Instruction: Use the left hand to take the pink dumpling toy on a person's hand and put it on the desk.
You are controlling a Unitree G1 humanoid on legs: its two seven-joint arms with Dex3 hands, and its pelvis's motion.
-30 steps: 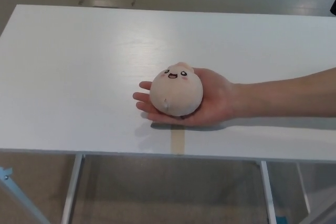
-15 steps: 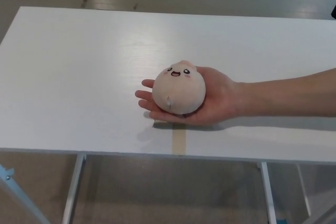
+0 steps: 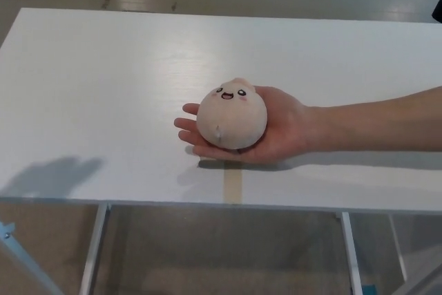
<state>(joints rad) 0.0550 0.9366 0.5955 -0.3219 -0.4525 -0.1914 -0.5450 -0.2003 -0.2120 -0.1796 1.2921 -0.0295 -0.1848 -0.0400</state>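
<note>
A grey, glossy floor runs behind and beneath a long white rectangular bench (image 3: 103, 88) that fills most of the head view, standing on pale metal legs (image 3: 93, 250). At the bench's near left edge lies a soft dark shadow (image 3: 52, 176); neither of the robot's hands is in the picture, so their state cannot be told. Nearer the middle, a short strip of tan tape (image 3: 233, 186) sits on the front edge of the bench. Just above that strip, a round, pale pink plush dumpling toy (image 3: 231, 119) with a small smiling face and rosy cheeks rests on a person's upturned open palm (image 3: 280, 132), the fingers reaching out to the left under the toy. The person's bare forearm (image 3: 380, 126) stretches from there to the right edge, low over the bench.
</note>
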